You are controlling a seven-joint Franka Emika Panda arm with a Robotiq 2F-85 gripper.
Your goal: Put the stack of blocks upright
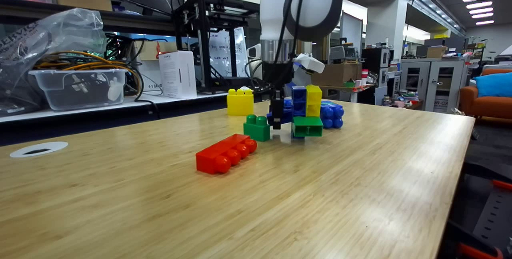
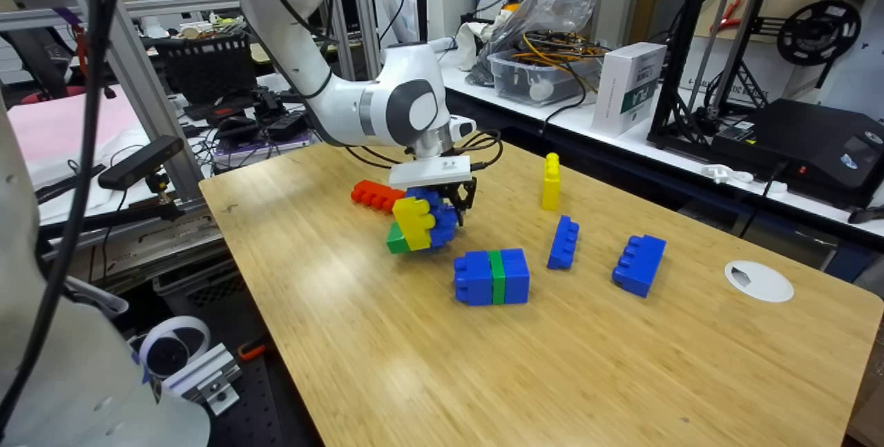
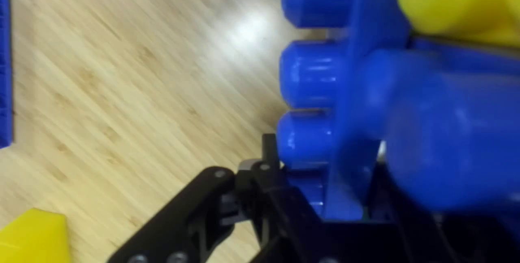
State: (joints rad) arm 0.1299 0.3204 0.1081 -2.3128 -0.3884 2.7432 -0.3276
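The stack of blocks, blue, yellow and green, shows in both exterior views (image 1: 314, 101) (image 2: 414, 223) and fills the right of the wrist view (image 3: 310, 74). Its yellow brick's studs point sideways, and the stack looks tilted. My gripper (image 1: 276, 125) is low, at the stack's blue part; it also shows at the stack (image 2: 461, 206). In the wrist view the gripper (image 3: 325, 156) has one finger against a blue stud and the other, partly hidden, on the far side of that brick. It appears shut on the blue part. I cannot tell if the stack touches the table.
A lone red brick (image 1: 216, 157) and a small green brick (image 1: 257, 131) lie close by. A yellow brick (image 2: 550, 184) stands farther off. A blue-green-blue block (image 2: 476, 281) lies beside the stack. Two blue bricks (image 2: 564, 243) (image 2: 640, 266) lie beyond it.
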